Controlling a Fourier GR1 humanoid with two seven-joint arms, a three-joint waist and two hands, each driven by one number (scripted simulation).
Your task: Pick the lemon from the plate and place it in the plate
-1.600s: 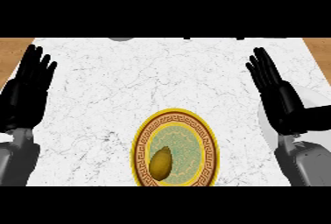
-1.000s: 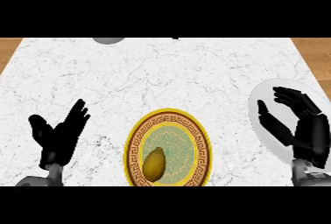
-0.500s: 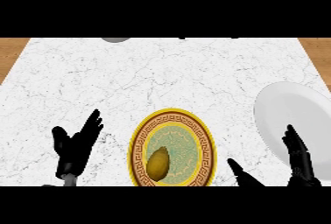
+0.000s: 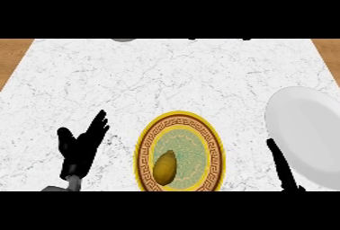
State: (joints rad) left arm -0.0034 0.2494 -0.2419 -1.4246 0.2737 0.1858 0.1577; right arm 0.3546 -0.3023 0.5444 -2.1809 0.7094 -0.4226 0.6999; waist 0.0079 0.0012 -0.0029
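A yellow-brown lemon (image 4: 165, 166) lies in the lower left part of a gold-rimmed patterned plate (image 4: 214, 148) near the counter's front edge. A plain white plate (image 4: 302, 134) sits at the right edge, partly cut off by the view. My left hand (image 4: 79, 148) stands open, fingers up, left of the patterned plate and apart from it. My right hand (image 4: 282, 168) shows edge-on at the lower right, fingers straight, between the two plates and just in front of the white one. Neither hand touches the lemon.
The white marble counter (image 4: 166, 76) stretches back to a wooden floor strip at both sides. A grey round object (image 4: 122, 40) peeks in at the far edge, top left.
Both hands have dropped from high at the counter's sides towards the front edge. The right hand turned edge-on near the white plate, which has come further into view. The lemon stayed put.
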